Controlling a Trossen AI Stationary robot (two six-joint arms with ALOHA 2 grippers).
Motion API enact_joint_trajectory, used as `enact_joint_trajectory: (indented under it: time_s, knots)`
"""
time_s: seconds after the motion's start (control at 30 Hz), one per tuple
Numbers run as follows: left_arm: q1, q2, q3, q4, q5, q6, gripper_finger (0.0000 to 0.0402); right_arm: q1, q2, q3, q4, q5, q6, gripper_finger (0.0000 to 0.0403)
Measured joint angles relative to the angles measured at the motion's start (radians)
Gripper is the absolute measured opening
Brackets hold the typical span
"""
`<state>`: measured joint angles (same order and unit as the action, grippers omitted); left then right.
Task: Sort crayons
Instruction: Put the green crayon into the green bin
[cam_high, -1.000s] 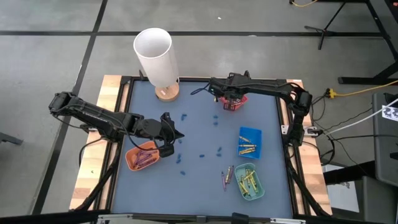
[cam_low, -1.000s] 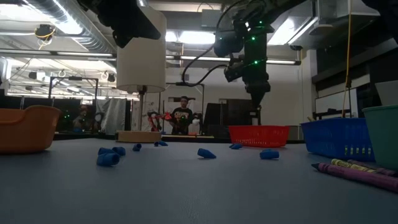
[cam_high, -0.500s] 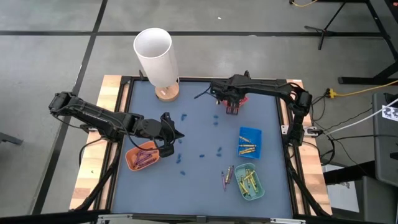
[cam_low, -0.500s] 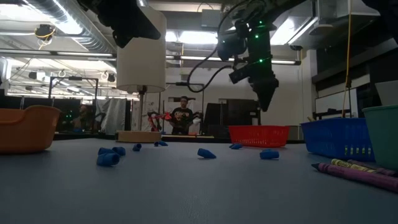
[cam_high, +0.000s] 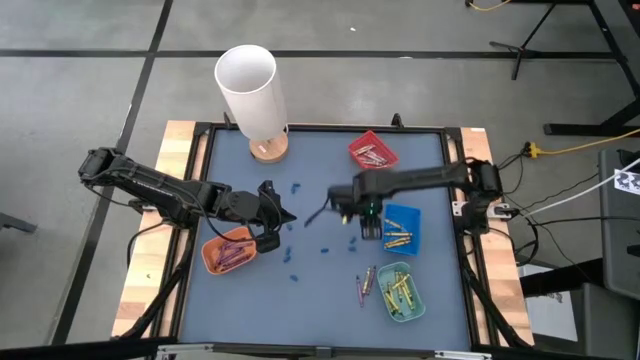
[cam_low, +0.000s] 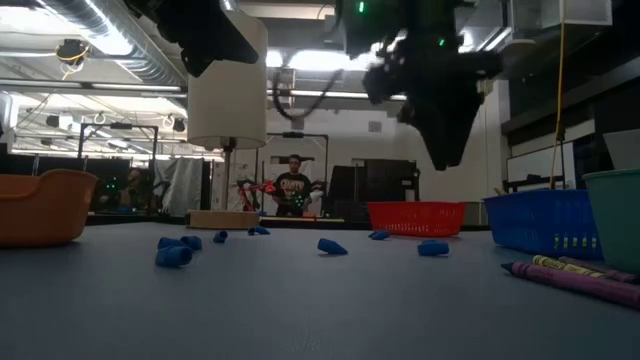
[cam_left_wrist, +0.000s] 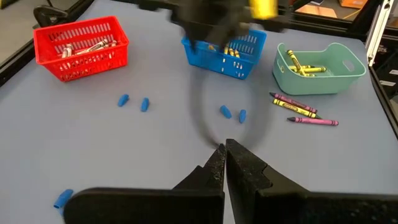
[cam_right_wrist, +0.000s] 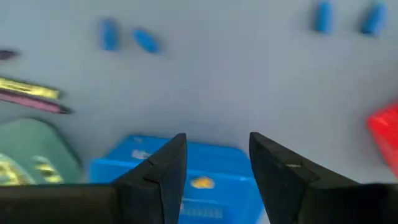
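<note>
Loose crayons (cam_high: 366, 283) lie flat on the grey mat beside the green tray (cam_high: 414, 305); they also show in the left wrist view (cam_left_wrist: 301, 109) and the low view (cam_low: 575, 275). Sorted crayons lie in the red tray (cam_high: 372, 152), blue tray (cam_high: 402, 227), green tray and orange tray (cam_high: 228, 250). My right gripper (cam_right_wrist: 217, 155) stands open, pointing down above the blue tray's left edge (cam_right_wrist: 205, 180), with nothing between its fingers; it also shows from above (cam_high: 368, 222). My left gripper (cam_left_wrist: 225, 155) is shut and empty, raised beside the orange tray (cam_high: 272, 215).
A tall white cylinder (cam_high: 248, 85) on a round wooden base (cam_high: 268, 150) stands at the far left of the mat. Small blue bits (cam_high: 290, 262) are scattered across the middle. A raised black frame (cam_high: 200, 180) borders the mat.
My right gripper has swung away from the red tray at the far edge toward the near edge and now stands over the blue tray's left side. The red tray with its silver crayons now shows uncovered. My left arm has kept still.
</note>
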<state>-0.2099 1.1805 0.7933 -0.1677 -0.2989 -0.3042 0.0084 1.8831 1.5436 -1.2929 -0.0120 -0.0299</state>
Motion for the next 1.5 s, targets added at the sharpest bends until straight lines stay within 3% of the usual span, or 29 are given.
enact_joint_trajectory:
  time_s: [0.57,0.8,0.93,1.5]
  knots:
    - [0.0,0.0,0.0,0.0,0.0,-0.001,0.0,0.389,0.0,0.0,0.221,0.005,0.233,0.0172]
    - [0.0,0.0,0.0,-0.003,0.0,-0.003,0.0,0.494,0.0,0.0,0.229,0.128,0.235,0.0172]
    - [0.0,0.0,0.0,-0.004,0.0,-0.002,0.0,0.522,0.0,0.0,0.246,0.186,0.233,0.0172]
    - [0.0,0.0,0.0,-0.003,0.001,-0.001,0.0,0.522,0.111,0.0,0.232,0.178,0.072,0.0172]
